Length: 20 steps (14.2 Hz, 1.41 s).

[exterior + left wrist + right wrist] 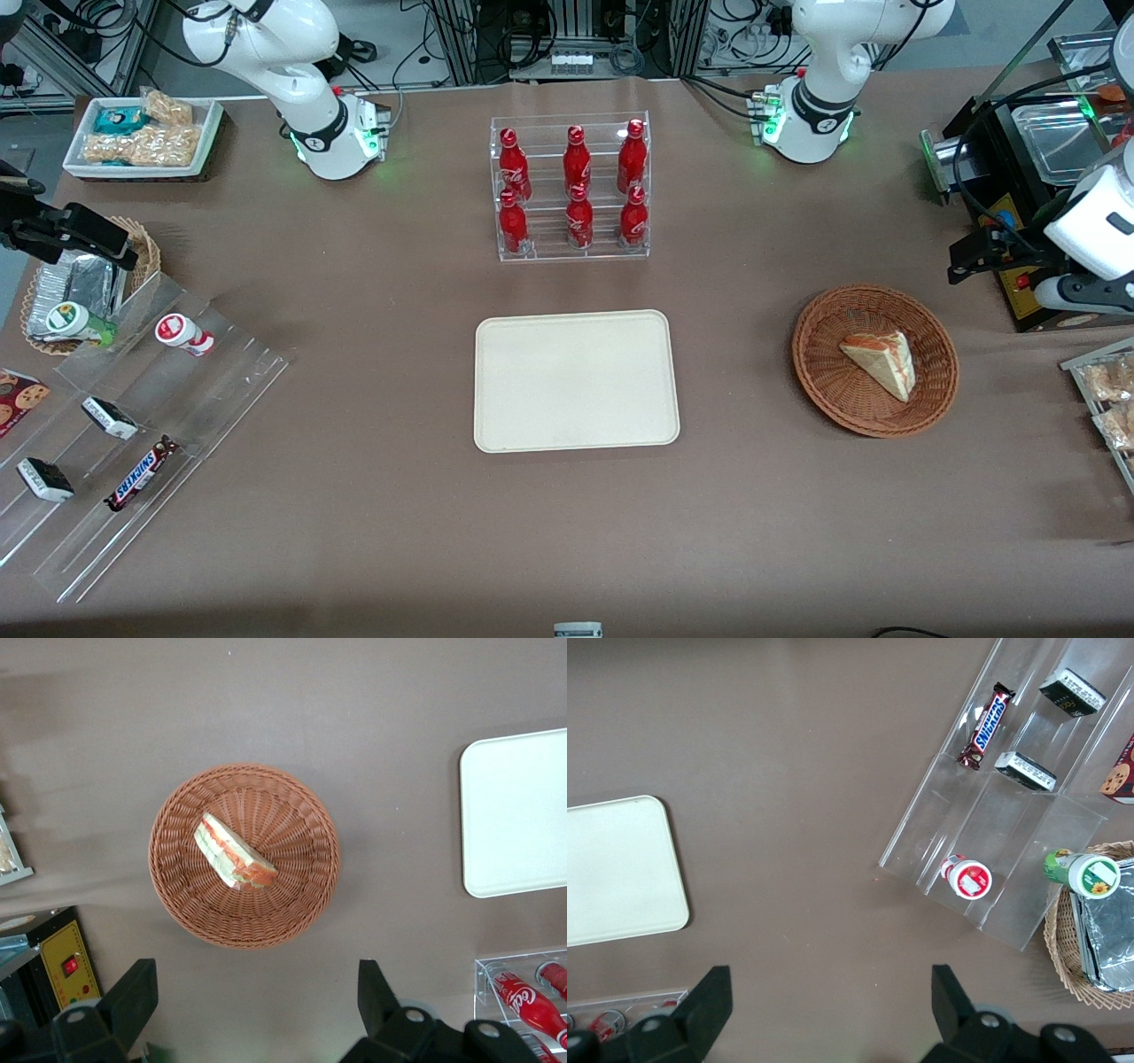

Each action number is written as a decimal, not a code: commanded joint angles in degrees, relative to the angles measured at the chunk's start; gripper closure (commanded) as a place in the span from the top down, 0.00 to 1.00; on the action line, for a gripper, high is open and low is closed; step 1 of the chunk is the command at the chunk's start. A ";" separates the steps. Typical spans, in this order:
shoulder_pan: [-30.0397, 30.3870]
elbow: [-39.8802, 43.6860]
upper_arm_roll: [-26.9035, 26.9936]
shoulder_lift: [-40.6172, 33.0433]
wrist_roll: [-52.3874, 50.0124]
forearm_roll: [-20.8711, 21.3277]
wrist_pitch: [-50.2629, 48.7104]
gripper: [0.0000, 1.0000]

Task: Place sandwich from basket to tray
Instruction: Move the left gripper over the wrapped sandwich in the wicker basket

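Brown surface point(372, 514): carries all items
Cream-beige tray point(576, 381): flat, bare, nearer the front camera than the acrylic rack of red bottles point(571, 188)
Reddish-brown wicker basket point(875, 359): toward the working arm's end, apart from the tray
Claw point(257, 1005): fingers spread wide, holding nothing, raised above the basket
Sandwich point(881, 361): triangular wedge lying in the basket
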 commanded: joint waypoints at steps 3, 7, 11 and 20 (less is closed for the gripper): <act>-0.33 -6.99 0.62 0.91 -0.76 4.05 4.70 1.00; 0.98 -17.44 1.14 1.00 -3.29 4.86 14.45 1.00; 1.51 -27.64 1.15 1.00 -7.86 4.86 26.48 1.00; 2.48 -36.19 1.15 3.45 -41.14 3.90 41.09 1.00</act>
